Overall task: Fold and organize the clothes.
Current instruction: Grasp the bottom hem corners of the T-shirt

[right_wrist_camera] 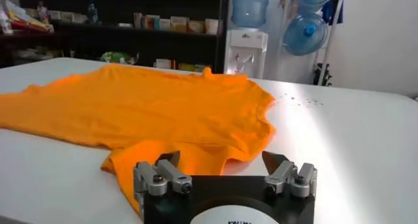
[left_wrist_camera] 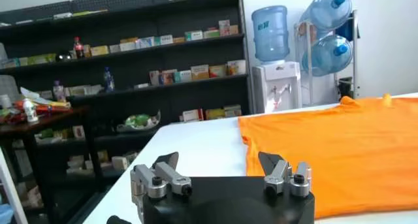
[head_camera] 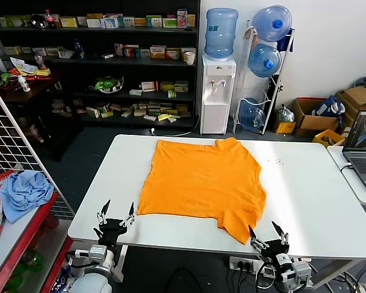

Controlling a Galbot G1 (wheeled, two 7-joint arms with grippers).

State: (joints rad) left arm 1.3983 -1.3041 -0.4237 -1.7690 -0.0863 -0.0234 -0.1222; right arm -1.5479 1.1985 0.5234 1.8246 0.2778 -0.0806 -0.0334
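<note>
left gripper: hovered at the near table edge, fingers spread wide, holding nothing, just beside the shirt's near left corner.
right gripper: hovered at the near edge, fingers wide apart and empty, near the sleeve pointing toward it.
orange shirt: lay flat on the white table, collar at the right side.
handling: looked thin, soft and light; likely to sag and wrinkle, so best pinched at hem corners or sleeve edges.
</note>
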